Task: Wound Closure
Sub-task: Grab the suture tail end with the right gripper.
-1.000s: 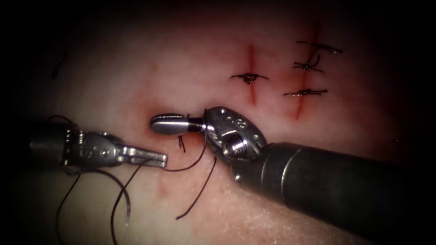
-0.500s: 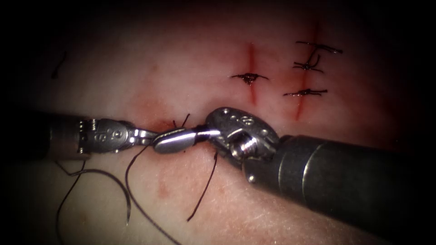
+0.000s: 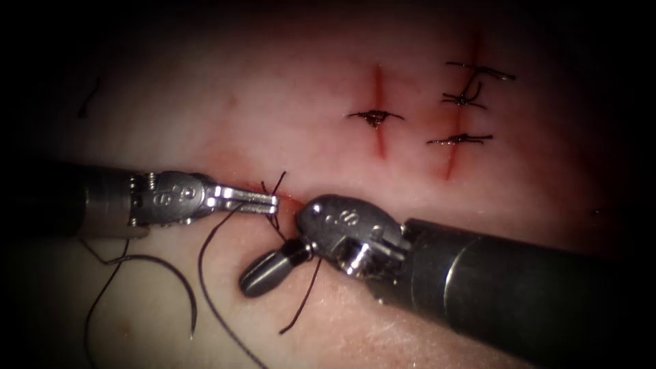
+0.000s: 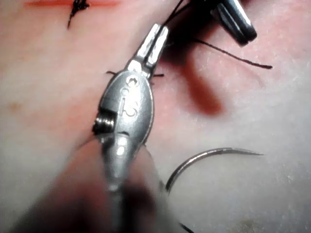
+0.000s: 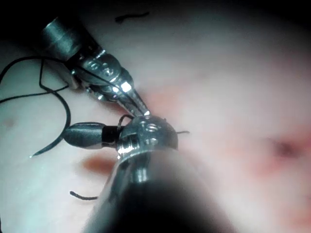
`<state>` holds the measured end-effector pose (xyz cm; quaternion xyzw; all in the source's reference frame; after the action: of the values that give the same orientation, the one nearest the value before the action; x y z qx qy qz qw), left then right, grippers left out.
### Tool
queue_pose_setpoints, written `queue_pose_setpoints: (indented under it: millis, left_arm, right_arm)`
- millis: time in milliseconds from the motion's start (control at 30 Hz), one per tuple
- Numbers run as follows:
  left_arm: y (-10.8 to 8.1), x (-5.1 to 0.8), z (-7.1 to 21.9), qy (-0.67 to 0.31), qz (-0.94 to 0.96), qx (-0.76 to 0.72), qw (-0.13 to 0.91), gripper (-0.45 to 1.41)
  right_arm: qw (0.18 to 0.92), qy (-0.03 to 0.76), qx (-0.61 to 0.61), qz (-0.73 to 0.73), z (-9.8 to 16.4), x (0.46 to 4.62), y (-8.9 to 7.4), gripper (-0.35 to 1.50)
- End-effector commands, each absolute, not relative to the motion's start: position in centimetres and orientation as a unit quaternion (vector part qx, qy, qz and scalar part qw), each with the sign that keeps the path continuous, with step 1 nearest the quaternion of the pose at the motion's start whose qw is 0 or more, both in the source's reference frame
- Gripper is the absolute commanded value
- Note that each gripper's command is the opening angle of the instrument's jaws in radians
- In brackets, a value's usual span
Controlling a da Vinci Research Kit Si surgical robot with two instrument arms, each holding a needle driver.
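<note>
Endoscope view: needle [image 3: 188,290] lies loose on the tissue [image 3: 205,102], out of the flesh, left of the cut, at 7 o'clock from the left tool [image 3: 270,200]. Its jaws are clamped on the thread [image 3: 200,266] beside the knot [image 3: 273,188]. Right tool [image 3: 256,277]: jaws together, nothing seen between them. We judge knot work is in hand: pull level, gently.

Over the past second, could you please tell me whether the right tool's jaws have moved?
Yes. The right tool's jaws have swung down and toward the endoscope, away from the stitch knot, and now lie below the left tool.
</note>
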<state>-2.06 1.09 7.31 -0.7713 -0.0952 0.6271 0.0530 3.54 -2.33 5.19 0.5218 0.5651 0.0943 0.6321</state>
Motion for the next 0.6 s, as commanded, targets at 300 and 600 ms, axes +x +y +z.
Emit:
queue_pose_setpoints:
  millis: [300, 600]
  left_arm:
    - [1.05, -2.11, 7.35, -0.097, 0.627, -0.771, 0.052, -0.45]
    - [1.01, -2.11, 7.35, -0.097, 0.627, -0.771, 0.051, -0.45]
  right_arm:
    - [0.714, 0.517, 0.471, -0.025, 5.38, 3.68, -2.53, 1.01]
    - [0.758, 0.476, 0.435, -0.094, 5.68, 3.66, -2.79, 1.16]
